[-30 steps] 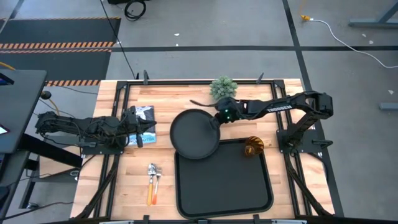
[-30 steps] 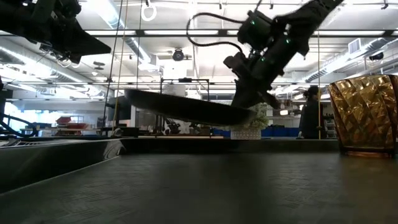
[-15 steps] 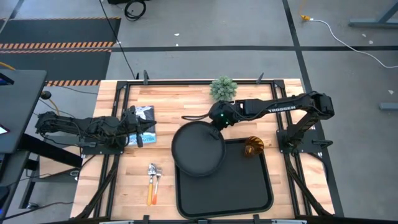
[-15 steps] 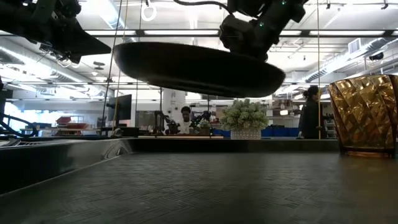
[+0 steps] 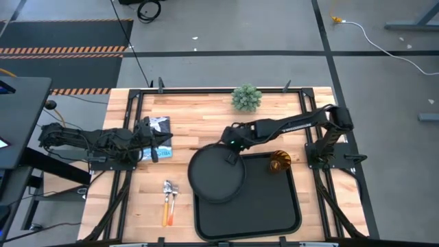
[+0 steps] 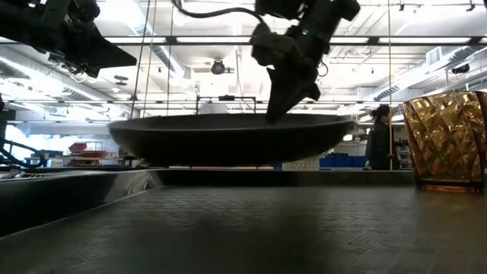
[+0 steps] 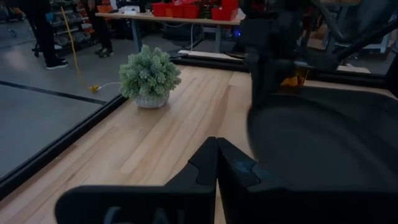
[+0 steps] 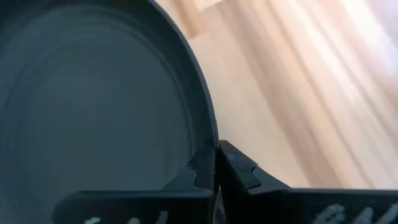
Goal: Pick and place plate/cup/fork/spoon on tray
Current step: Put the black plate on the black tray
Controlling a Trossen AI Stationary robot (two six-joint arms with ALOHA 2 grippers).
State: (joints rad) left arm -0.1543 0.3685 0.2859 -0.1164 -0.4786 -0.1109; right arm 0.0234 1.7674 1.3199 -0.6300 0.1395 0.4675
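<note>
— Plate (image 5: pixel 216 173): where is it, and what has it?

— Hanging level just above the tray's (image 5: pixel 274 206) far-left corner, partly over the rim and partly over the desk (image 5: pixel 199 116). The right end effector (image 5: pixel 228 145) is pinched tight on its far rim, a thin grip at one edge only.

— What could go wrong?

— My guess: with all its weight hanging off one edge, the plate could droop or swivel in the pinch. If let go where it hangs, part would land on the tray's rim, so it might sit tilted or slide onto the desk. It looks clear of the cup (image 5: pixel 278 162), which stands in the tray's far-right corner, but a wide swing could knock that over.

— And the left arm?

— Parked at the desk's left side, the left end effector (image 5: pixel 152 140) closed with nothing in it.

— Count?

— One plate, one cup, one tray. Fork (image 5: pixel 166 202) and spoon (image 5: pixel 173 199) lie side by side on the desk left of the tray, one each. Also one small potted plant (image 5: pixel 246 97) at the far edge.
</note>
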